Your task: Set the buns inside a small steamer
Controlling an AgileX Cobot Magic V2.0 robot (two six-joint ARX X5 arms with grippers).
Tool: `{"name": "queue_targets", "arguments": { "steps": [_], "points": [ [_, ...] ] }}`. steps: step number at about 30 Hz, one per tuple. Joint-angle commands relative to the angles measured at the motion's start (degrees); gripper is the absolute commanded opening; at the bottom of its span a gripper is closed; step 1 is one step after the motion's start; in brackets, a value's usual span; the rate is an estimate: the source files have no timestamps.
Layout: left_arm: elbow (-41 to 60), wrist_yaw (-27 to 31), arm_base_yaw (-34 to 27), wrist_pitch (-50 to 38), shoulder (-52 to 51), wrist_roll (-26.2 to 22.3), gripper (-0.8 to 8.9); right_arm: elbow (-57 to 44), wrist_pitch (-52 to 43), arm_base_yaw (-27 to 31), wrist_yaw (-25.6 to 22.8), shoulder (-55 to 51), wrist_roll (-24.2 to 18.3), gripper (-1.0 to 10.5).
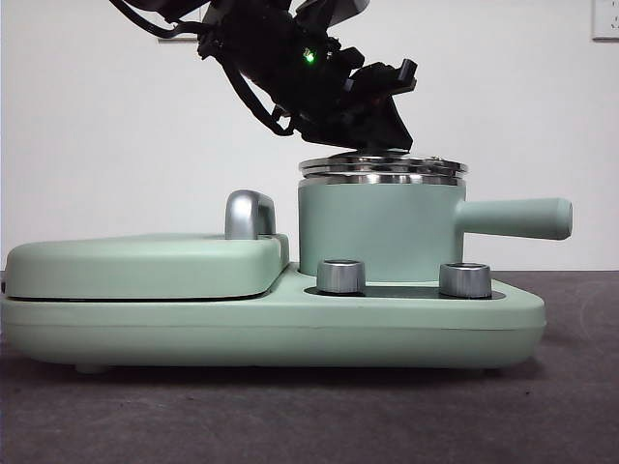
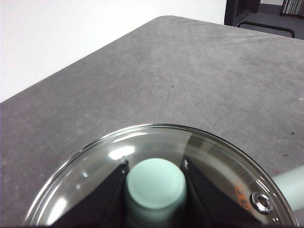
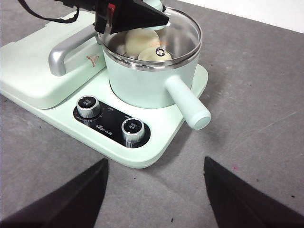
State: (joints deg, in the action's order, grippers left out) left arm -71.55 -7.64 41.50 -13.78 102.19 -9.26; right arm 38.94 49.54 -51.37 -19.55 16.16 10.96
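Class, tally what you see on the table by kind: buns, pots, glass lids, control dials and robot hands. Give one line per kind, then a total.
Buns: 2, inside the pot
Pots: 1
Glass lids: 1, knob gripped by the left hand
Control dials: 2
Robot hands: 2, the right hand open and waiting
Total: 8

Lighting: bright, even, diffuse, from overhead. Front view: white wall near overexposed; soft shadow under the cooker base [image 1: 271, 333]; highlights on the steel knobs [image 1: 340, 275]. Left wrist view: white glare patches on the glass lid [image 2: 142, 142] at 9 o'clock; green knob [image 2: 156, 187] slightly soft. Right wrist view: sharp; reflections over lid; own jaws blurred, dark.
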Motion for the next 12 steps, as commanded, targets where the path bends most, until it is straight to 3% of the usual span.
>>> {"name": "queue_targets", "arguments": {
  "steps": [1, 12],
  "points": [
    [-2.0, 0.1, 0.4, -1.7, 1.2, -0.8, 0.14, 0.5, -0.3, -0.7, 0.0, 0.2, 0.9, 3.2],
    [-2.0, 0.4, -0.6, -0.9, 1.3, -0.2, 0.14, 0.5, -0.2, -0.7, 0.0, 0.2, 0.9, 3.2]
  ]
}}
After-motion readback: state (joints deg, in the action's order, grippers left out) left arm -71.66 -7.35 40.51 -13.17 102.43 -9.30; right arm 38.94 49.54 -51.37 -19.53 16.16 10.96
